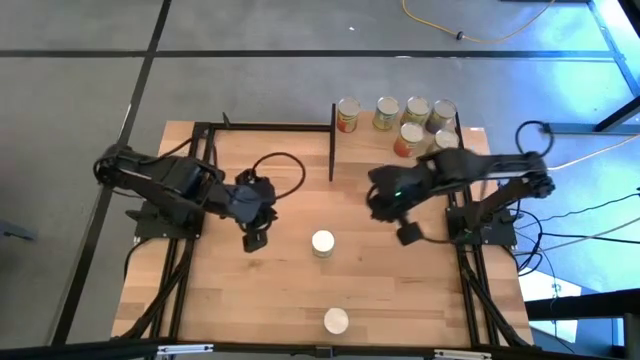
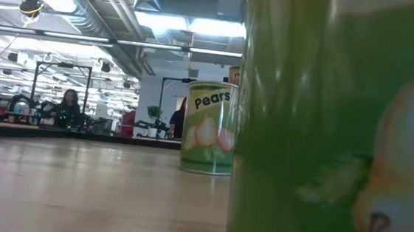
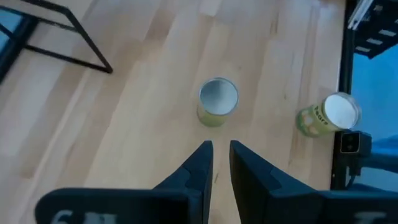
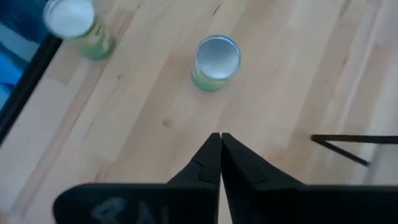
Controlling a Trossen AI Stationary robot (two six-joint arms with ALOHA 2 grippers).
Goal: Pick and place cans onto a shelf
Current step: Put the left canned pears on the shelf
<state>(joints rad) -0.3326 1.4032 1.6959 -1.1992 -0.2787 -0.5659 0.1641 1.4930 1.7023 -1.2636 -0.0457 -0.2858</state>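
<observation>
Now your right gripper (image 4: 220, 144), jaws all but closed and empty, and left gripper (image 3: 220, 152), jaws slightly parted, both face the green-labelled tin (image 1: 322, 243) mid-bench, likely next for the black-framed wooden shelf (image 1: 400, 165) at the far edge.

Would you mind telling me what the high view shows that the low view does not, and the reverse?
Only the high view shows both dark arms, the left gripper and right gripper hanging empty above the tabletop, and a cluster of six label-wrapped tins on the small light-wood shelf with its black frame. Only the low view shows the "Pears" lettering and the room behind with people. Both share the two green-labelled cans left on the butcher-block tabletop: the middle can and the near-edge can.
</observation>
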